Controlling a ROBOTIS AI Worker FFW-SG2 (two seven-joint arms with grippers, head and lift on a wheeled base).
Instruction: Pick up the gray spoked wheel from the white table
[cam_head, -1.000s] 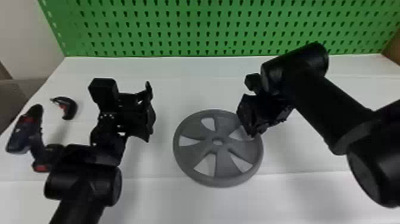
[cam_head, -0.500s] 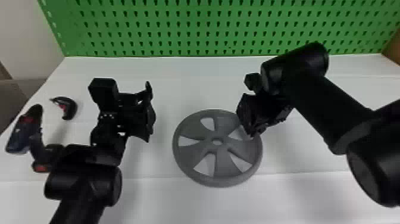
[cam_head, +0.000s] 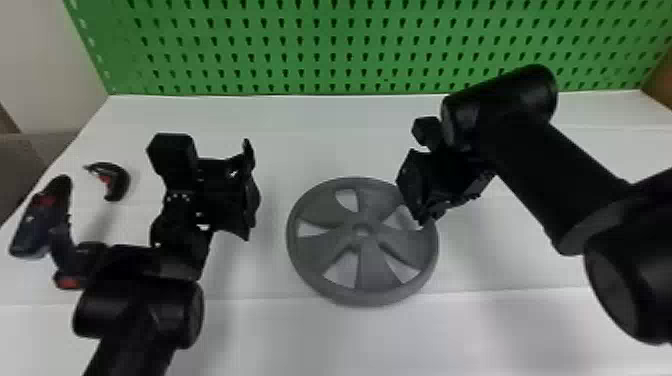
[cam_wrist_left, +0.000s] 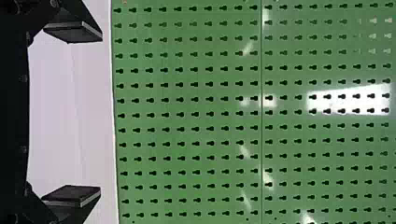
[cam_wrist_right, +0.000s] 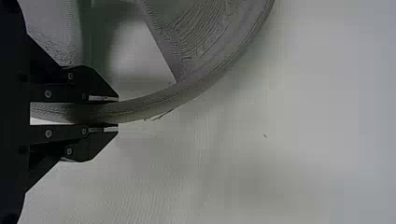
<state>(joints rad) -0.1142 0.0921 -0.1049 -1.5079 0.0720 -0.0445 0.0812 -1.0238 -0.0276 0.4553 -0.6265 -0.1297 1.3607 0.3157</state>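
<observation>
Right gripper (cam_wrist_right: 118, 112) is nearer, clenched on gray spoked wheel (cam_head: 372, 265), far-right edge lengthwise between fingers; left gripper (cam_wrist_left: 101, 114) stands spread, empty, left of wheel

Wheel (cam_head: 372, 265): matt, plastic-looking, finely ridged. Pegboard (cam_wrist_left: 187, 107): glossy, mirroring light. Tabletop (cam_head: 350, 137): smooth, faint sheen.

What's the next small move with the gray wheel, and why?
Probably a slow, slight lift with the right gripper: its fingers close in on both sides of the wheel's rim, so the grip looks ready to test. The left gripper stands open, away from the wheel.
</observation>
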